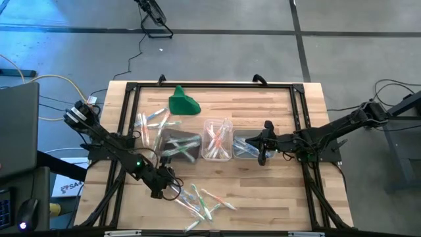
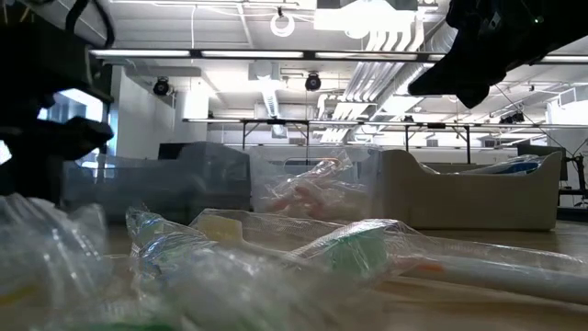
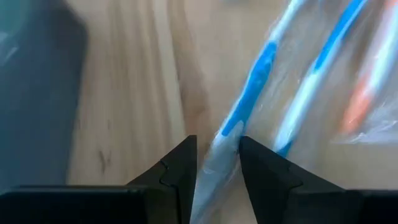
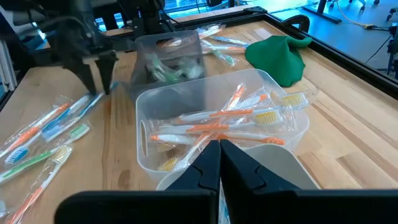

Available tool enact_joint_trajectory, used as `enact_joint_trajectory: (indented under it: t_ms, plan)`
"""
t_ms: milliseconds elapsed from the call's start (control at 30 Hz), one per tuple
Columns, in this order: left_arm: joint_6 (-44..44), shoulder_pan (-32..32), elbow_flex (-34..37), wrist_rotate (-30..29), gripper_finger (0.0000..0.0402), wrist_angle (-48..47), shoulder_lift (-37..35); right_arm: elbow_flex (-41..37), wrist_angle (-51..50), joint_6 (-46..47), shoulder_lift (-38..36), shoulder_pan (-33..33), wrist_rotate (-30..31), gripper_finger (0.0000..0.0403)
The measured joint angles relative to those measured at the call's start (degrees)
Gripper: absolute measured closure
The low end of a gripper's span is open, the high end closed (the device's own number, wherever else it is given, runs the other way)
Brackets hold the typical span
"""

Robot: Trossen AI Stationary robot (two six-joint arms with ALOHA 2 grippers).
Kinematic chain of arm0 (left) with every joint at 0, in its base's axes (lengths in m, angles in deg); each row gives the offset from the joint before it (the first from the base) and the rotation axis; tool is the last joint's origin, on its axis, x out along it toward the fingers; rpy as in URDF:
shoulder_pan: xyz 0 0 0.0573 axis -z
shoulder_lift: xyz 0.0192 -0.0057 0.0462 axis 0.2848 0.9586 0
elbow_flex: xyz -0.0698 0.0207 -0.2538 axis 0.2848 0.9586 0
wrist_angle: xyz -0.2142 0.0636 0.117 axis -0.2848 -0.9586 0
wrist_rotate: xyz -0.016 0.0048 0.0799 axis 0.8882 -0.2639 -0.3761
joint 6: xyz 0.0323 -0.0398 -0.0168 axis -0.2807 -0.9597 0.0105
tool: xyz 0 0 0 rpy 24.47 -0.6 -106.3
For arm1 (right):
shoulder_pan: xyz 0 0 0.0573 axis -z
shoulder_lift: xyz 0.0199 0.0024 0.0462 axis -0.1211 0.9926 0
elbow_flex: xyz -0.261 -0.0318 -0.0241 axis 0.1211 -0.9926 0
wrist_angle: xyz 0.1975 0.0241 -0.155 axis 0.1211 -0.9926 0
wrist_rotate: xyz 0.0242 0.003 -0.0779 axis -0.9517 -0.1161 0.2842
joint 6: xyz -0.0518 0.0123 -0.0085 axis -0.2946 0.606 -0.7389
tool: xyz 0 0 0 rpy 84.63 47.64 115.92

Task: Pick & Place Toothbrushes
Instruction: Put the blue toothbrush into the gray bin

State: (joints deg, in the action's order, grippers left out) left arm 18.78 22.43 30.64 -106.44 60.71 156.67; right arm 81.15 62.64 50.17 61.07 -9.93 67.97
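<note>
Fingers of the left tool (image 3: 214, 165) sit part open around the handle end of a blue wrapped toothbrush (image 3: 252, 87), so the left tool is not yet gripping it; in the high view this tool (image 1: 166, 189) is at the near-left of the bench (image 1: 276, 197), right at the edge of the loose pile of toothbrushes (image 1: 200, 201). A second blue toothbrush (image 3: 311, 81) and an orange one (image 3: 360, 99) lie just beside that one, wrappers touching or overlapping, so my read: close, then lift straight up and slow so the neighbours peel off instead of riding along, then check only one hangs from the fingers before travelling. Grip will be near the handle tip, so expect the brush to droop; keep the carry low and level. Likely target is the tub with blue brushes (image 1: 248, 146), rightmost of three clear tubs; the middle tub (image 4: 211, 124) holds orange ones, the left tub (image 1: 179, 146) green ones. More toothbrushes lie scattered at the far-left (image 1: 152, 122), near a green cloth lump (image 1: 183, 102). Right tool (image 4: 219, 162) is fully closed, holding nothing, parked over the blue tub; it may crowd the drop, so approach that tub from the near side and release with the brush lengthwise along the tub.
</note>
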Motion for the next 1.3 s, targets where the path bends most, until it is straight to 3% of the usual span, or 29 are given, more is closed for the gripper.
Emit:
enact_joint_trajectory:
  t_ms: [767, 1133, 1300]
  plan:
    - [0.4, 0.0, 0.0, 1.1, 0.0287, -0.3, 0.6, 0.0, -0.3, 0.1, 0.0, 0.0, 0.0, 0.0401]
    - [0.4, 0.0, -0.2, 1.0, 0.0369, 0.0, 0.6, 0.0, -0.3, 0.1, 0.0, 0.0, 0.0, 0.0401]
    - [3.6, 0.0, -2.2, 0.9, 0.0387, -0.5, 0.6, 0.0, -0.3, 0.1, 0.0, 0.0, 0.0, 0.0401]
